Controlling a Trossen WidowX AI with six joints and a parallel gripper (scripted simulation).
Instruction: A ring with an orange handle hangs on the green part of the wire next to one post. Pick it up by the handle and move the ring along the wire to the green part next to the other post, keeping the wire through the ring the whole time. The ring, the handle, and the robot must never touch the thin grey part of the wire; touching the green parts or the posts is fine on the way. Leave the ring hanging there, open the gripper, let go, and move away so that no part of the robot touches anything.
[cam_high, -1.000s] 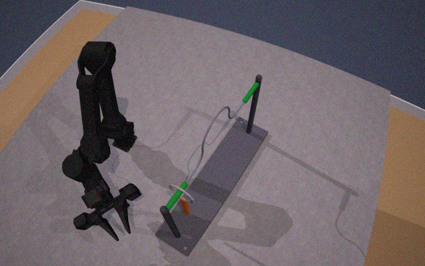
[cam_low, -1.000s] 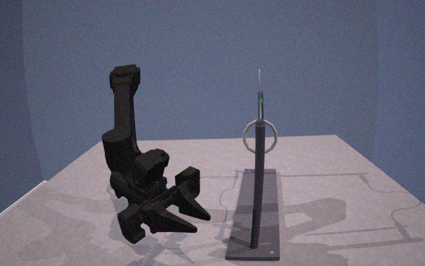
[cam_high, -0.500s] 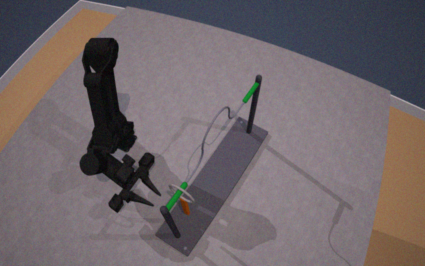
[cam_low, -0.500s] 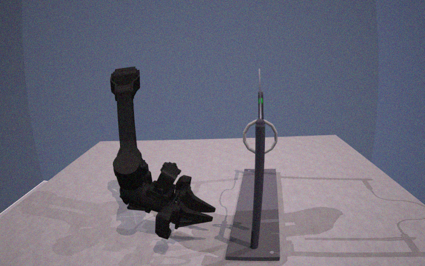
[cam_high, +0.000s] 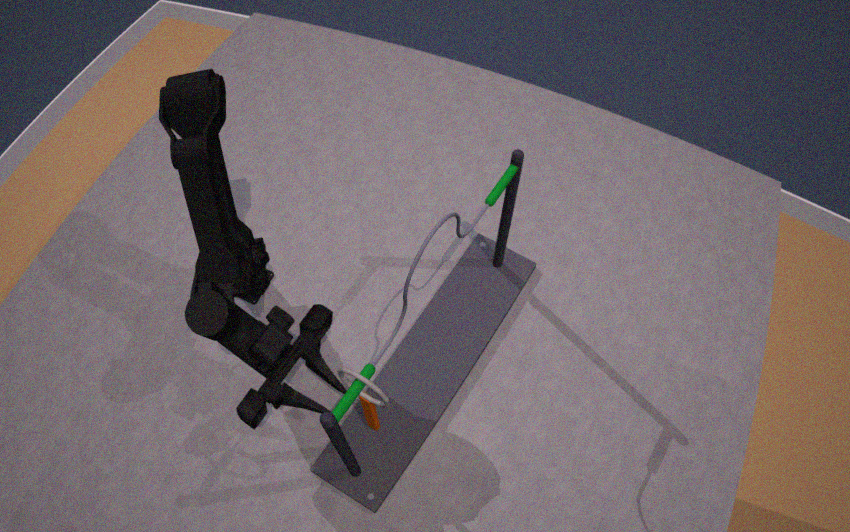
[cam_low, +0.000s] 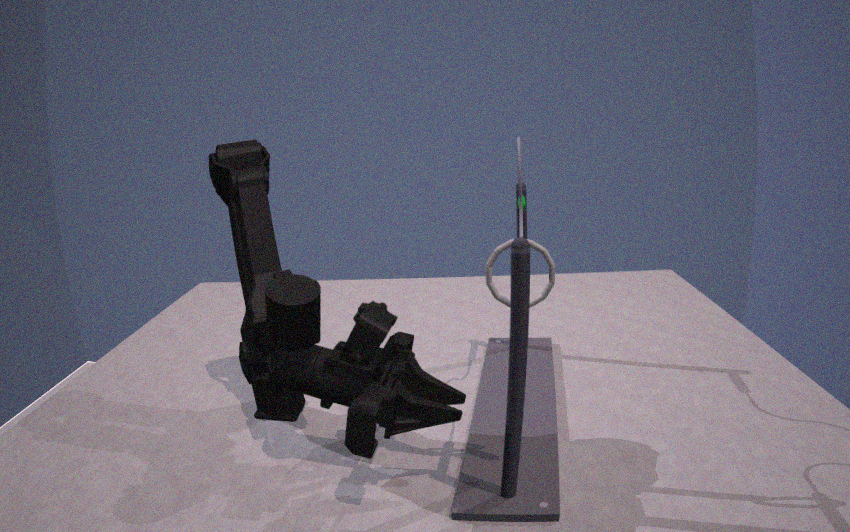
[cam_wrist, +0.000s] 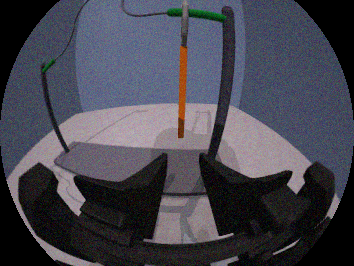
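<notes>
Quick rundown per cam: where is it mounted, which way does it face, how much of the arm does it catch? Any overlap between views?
Top: high, angled down on the whole rig; full arm and gripper beside the ring.
Exterior: low, sighting along the wire, near post in front; arm seen side-on.
Wrist: behind the fingers, facing the orange handle ahead, not yet between them.
Shared: top and wrist both show the handle and both green sections.

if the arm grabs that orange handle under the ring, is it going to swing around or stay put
Probably swings if nudged: the ring only hangs loosely on the green wire section. The orange handle looks thin and rigid, so it likely steadies once pinched. The end effector holds nothing yet.
</notes>
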